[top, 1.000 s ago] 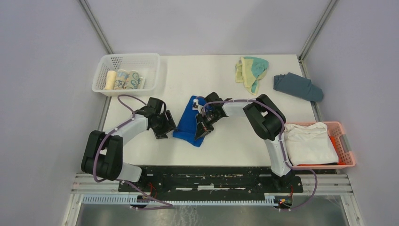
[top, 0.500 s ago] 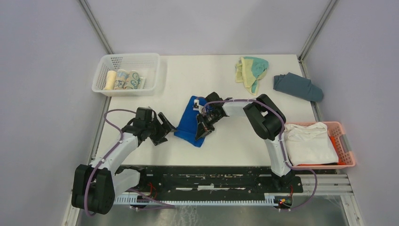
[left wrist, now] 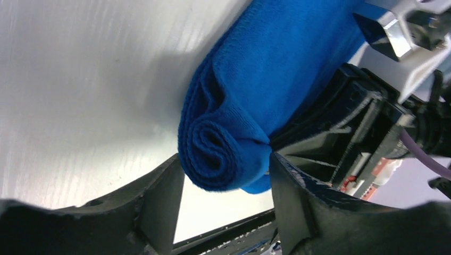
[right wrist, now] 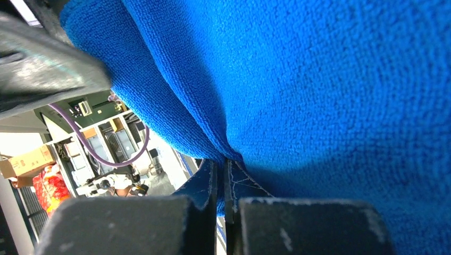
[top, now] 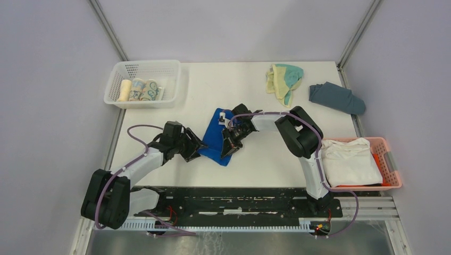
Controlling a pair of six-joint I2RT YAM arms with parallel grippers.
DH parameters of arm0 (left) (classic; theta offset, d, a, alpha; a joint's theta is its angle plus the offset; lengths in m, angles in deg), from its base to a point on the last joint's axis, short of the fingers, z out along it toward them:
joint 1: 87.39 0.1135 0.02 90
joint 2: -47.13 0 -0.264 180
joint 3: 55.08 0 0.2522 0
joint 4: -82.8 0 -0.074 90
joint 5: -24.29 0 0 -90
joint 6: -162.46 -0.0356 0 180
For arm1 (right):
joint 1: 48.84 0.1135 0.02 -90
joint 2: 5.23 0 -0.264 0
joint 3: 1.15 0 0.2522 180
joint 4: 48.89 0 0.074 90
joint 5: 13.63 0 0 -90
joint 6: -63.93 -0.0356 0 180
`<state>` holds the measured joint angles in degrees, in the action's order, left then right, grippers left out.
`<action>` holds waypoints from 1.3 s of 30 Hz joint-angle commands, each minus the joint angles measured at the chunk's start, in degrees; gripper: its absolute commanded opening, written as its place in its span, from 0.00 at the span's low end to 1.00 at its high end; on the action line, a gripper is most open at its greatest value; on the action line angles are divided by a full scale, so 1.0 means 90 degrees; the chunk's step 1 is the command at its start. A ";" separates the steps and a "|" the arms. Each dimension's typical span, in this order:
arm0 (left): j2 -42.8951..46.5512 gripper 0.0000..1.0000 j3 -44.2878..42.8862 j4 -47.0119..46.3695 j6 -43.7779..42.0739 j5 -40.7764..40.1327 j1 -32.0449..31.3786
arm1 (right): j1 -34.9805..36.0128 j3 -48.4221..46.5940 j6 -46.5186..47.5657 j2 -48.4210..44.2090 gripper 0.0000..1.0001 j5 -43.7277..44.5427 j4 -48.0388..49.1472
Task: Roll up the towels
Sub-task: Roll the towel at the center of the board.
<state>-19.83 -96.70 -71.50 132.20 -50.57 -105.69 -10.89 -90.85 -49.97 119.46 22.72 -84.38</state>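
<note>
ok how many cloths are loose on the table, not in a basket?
3: the blue towel mid-table, partly rolled; the yellow-and-teal towel crumpled at the far edge; the slate cloth just right of it. No others visible.

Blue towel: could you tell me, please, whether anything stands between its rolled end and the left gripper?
Nothing visible does. The left gripper has its open jaws on either side of the rolled end of the blue towel, with only cloth between them. The right gripper is shut on the towel beyond the roll, not in between.
</note>
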 commanded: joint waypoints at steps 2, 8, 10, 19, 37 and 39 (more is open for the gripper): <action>-0.0560 0.58 0.0021 -0.0588 0.0171 -0.0331 -0.0036 | 0.0127 0.0014 0.0151 -0.0099 0.04 0.0779 -0.0169; -0.1115 0.43 -0.0082 -0.0357 -0.0236 -0.0473 -0.0036 | 0.0341 0.0119 0.0622 -0.0651 0.16 0.1332 -0.0435; -0.1232 0.39 -0.0160 -0.0283 -0.0339 -0.0494 -0.0039 | 0.0419 0.0136 0.0825 -0.0929 0.21 0.1699 -0.0646; -0.1429 0.36 -0.0494 0.0171 -0.0742 -0.0517 -0.0033 | 0.0846 0.0275 0.1436 -0.2007 0.40 0.3390 -0.1099; -0.1486 0.36 -0.0664 0.0460 -0.0945 -0.0336 -0.0037 | 0.2758 0.0213 0.2097 -0.2711 0.61 0.6502 -0.0392; -0.1484 0.36 -0.0667 0.0460 -0.0945 -0.0325 -0.0037 | 0.2921 0.0261 0.2154 -0.2584 0.62 0.6696 -0.0315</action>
<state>-32.47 -101.68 -69.55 126.74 -52.50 -105.89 12.85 -87.90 -32.88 94.43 77.17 -89.96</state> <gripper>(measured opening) 0.367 0.614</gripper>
